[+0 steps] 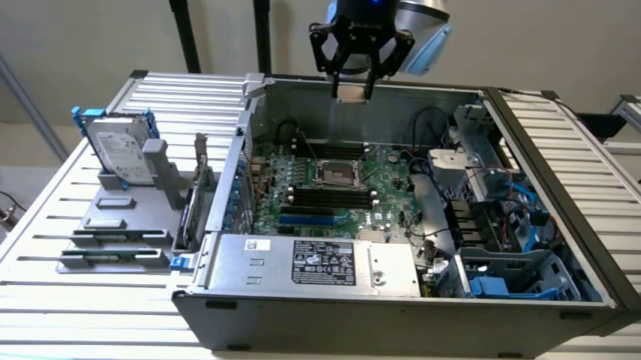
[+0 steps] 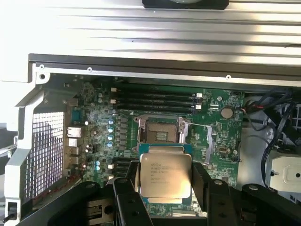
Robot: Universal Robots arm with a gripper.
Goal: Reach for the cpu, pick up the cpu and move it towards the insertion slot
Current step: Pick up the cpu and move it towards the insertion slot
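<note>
My gripper hangs high over the back of the open computer case, shut on the cpu, a small flat silvery-grey square. In the wrist view the cpu sits between the black fingers, its printed metal top facing the camera. The insertion slot lies well below on the green circuit board, a square socket with a dark centre and a silvery frame. In the wrist view the insertion slot appears just beyond the cpu's edge.
Long black memory slots flank the socket. A silver hard drive with a blue bracket stands upright on the grey rack at the exterior view's left. The power supply fills the case front; cables and a blue drive cage crowd the right.
</note>
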